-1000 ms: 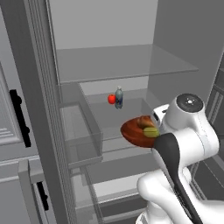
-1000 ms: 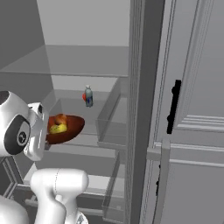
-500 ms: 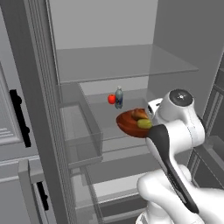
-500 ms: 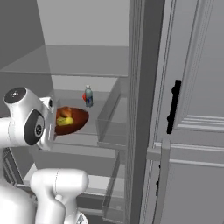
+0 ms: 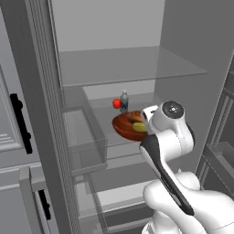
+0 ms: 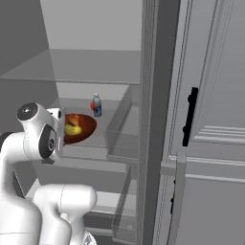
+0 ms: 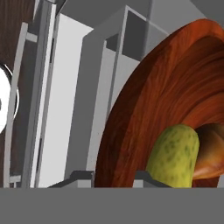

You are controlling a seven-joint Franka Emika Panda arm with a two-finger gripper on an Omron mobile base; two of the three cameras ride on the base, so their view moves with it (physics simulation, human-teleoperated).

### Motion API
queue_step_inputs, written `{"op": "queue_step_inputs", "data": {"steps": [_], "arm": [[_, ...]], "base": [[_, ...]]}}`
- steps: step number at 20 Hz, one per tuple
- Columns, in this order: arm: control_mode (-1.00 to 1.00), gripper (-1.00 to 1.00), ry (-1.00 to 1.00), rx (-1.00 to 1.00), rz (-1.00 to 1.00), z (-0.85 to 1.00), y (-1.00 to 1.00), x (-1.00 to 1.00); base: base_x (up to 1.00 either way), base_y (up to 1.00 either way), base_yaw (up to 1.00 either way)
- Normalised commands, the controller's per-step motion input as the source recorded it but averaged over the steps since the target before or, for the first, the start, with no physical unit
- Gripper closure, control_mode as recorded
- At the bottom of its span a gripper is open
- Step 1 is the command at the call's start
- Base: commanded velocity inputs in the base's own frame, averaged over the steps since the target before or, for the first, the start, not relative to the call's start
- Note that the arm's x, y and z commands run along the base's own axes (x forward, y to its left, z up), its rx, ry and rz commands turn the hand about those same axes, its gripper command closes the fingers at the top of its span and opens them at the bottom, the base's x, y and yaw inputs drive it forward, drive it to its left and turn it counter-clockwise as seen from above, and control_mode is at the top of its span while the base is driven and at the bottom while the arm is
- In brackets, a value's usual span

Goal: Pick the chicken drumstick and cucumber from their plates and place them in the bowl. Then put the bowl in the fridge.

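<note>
Gripper clamped on bowl rim, cucumber and drumstick inside; keep it level, set down on fridge shelf short of the bottle

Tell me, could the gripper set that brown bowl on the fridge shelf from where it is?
Probably yes: the fridge stands open, the bowl hangs over the glass shelf, and only a small bottle and red fruit sit farther back.

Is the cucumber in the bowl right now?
Yes: the hand view shows the cucumber lying inside the bowl, beside the chicken drumstick.
</note>
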Motion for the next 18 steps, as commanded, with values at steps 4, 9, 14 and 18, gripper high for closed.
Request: {"op": "queue_step_inputs", "data": {"steps": [4, 9, 14, 18], "arm": [[-1.0, 1.0, -0.08, 0.01, 0.03, -0.42, 0.12, 0.34], [-1.0, 1.0, -0.01, 0.02, 0.0, -0.22, 0.0, 0.4], [-1.0, 1.0, 0.0, 0.0, 0.0, -0.17, 0.01, 0.44], [-1.0, 1.0, 0.0, 0.0, 0.0, -0.14, 0.0, 0.34]], "base": [[0.0, 0.0, 0.0], [0.0, 0.0, 0.0], [0.0, 0.0, 0.0], [0.0, 0.0, 0.0]]}}
